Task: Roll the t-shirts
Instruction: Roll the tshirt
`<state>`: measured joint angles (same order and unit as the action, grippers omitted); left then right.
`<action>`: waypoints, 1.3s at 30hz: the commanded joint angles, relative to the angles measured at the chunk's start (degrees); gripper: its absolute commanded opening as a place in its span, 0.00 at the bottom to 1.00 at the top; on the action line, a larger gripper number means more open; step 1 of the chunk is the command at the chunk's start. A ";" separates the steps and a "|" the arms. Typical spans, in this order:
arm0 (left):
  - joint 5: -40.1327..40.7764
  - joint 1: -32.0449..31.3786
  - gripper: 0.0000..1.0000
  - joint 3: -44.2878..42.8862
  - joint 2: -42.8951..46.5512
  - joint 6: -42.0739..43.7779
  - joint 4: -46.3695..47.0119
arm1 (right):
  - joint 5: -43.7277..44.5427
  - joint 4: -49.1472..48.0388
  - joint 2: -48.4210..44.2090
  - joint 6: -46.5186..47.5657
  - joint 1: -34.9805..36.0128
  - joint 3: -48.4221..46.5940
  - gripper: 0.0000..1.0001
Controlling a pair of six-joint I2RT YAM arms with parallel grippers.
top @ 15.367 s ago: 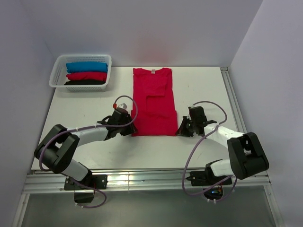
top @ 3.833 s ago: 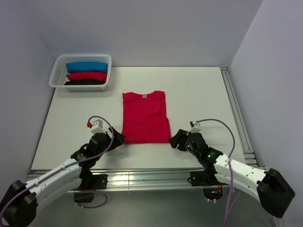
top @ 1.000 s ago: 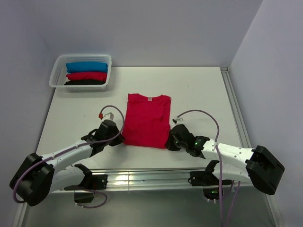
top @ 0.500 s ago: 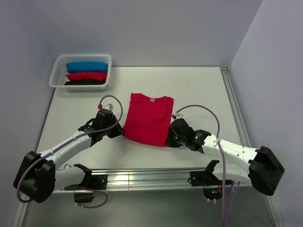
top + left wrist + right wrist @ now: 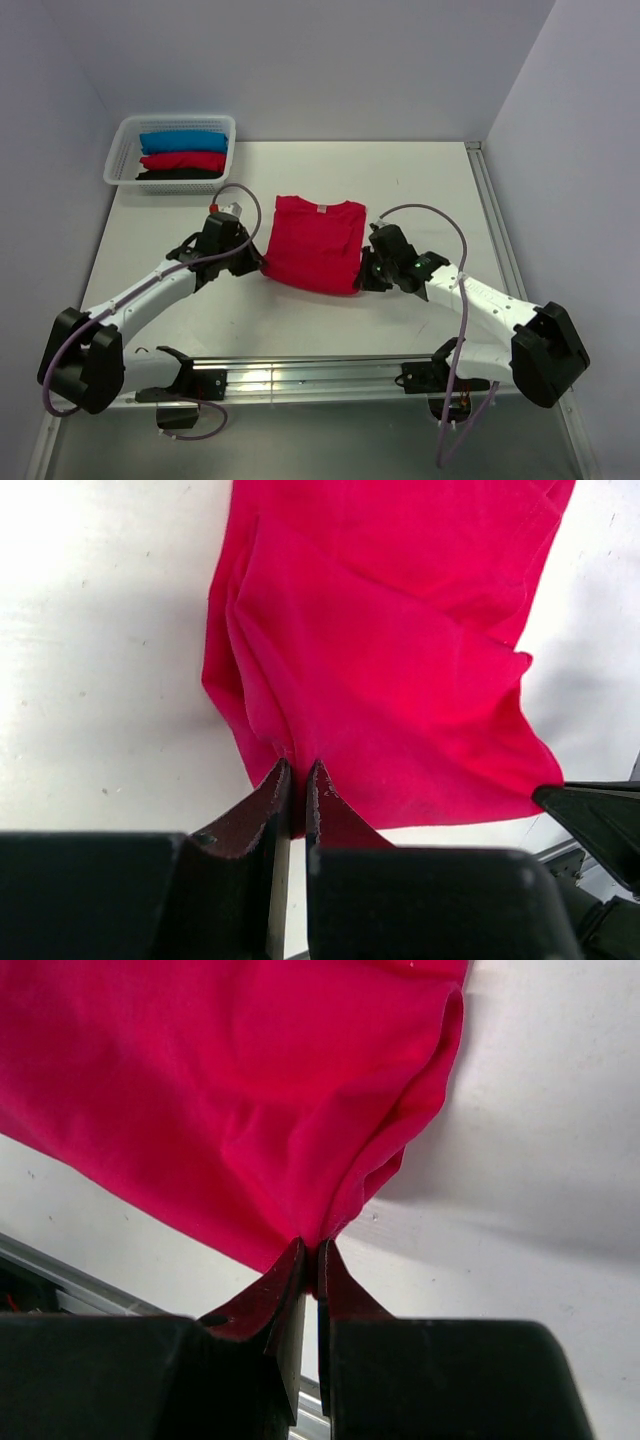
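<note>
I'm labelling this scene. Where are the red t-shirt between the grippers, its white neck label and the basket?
red t-shirt point(image 5: 313, 250), top view, middle of the cloth.
white neck label point(image 5: 322, 209), top view, centre of the label.
basket point(image 5: 117, 160), top view, its left wall.

2 arms stretched forward, converging; left claw point(image 5: 298, 780), right claw point(image 5: 312, 1255) both pinched tight on red t-shirt point(image 5: 312, 245); wrists seemingly low.

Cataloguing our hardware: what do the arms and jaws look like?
Both arms have white links, chunky black joint housings and dark wedge-shaped jaws. A mauve cable loops along each. The left arm has a red-capped fitting at its wrist; the right arm shows a green light.
</note>
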<state>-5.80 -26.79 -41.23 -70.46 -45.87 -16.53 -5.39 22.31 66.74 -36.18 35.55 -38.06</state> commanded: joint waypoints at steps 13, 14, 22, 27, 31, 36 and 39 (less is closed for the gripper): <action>-6.23 5.51 0.00 -13.08 -13.64 3.59 1.15 | -4.90 3.27 10.95 5.95 -8.48 -14.14 0.00; -6.93 5.69 0.00 -13.95 -14.35 3.68 1.15 | -4.98 3.53 11.48 6.12 -8.92 -15.27 0.00; -8.96 6.83 0.00 -10.02 -13.76 2.54 5.36 | -7.27 1.44 12.89 7.01 -9.89 -13.89 0.00; -9.49 6.57 0.00 -0.09 -8.92 0.87 11.07 | -7.28 -4.63 7.63 4.90 -9.27 -3.70 0.08; -8.18 5.34 0.01 7.73 -3.83 -2.11 16.34 | -2.73 -12.88 -0.88 1.65 -4.46 4.65 0.44; -5.01 2.19 0.00 17.14 0.23 -5.54 24.43 | 9.58 -21.23 -6.79 -7.30 4.25 14.76 0.58; -1.06 -0.19 0.00 20.13 1.55 -6.51 26.81 | 19.08 -27.39 -9.08 -11.17 10.14 20.39 0.59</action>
<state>-10.96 -24.97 -22.87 -70.81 -50.22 3.16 1.48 4.19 59.57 -41.04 41.85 -21.41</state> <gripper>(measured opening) 0.115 0.585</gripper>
